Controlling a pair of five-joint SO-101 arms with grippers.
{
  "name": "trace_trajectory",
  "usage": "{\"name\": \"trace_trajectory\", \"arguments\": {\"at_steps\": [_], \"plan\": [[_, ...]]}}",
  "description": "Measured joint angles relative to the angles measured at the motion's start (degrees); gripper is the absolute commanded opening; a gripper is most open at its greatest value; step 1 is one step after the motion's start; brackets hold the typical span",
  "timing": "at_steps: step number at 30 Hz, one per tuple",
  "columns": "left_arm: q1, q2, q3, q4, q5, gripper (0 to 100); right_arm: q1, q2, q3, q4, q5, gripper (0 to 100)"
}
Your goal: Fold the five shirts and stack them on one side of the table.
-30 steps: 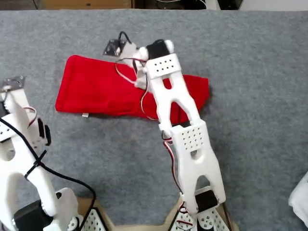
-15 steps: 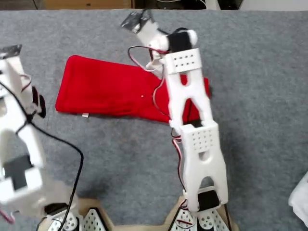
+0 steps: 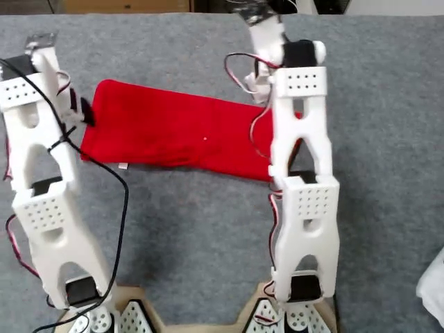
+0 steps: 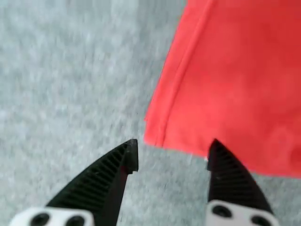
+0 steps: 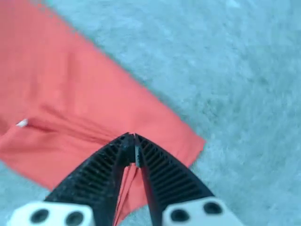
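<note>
Red shirt [image 3: 180, 135]: 1, likely soft, light, limp; best pinched at corner hem.
Left gripper [image 4: 173, 149]: spread, framing corner.
Right gripper [image 5: 131, 141]: pressed together, holding the shirt's edge.

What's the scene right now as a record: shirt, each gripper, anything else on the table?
shirt: red shirt, lying flat as one long band on the grey table
left gripper: open, empty, above a corner at one end of the shirt
right gripper: shut, holding the shirt's other end
other: white item at the table's edge, cut off by the high view
stack: none visible
</note>
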Motion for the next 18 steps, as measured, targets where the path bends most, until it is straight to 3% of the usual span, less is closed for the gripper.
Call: {"name": "trace_trajectory", "arguments": {"at_steps": [6,18], "plan": [[2.81,9.76,-12.13,0.00,-0.09,27,4.13,6.42,0.09,-4.40,-5.71,0.5],[3.08,25.32,-26.02,-1.85,-8.00,27,5.19,10.64,0.09,-8.79,-6.15,0.5]]}}
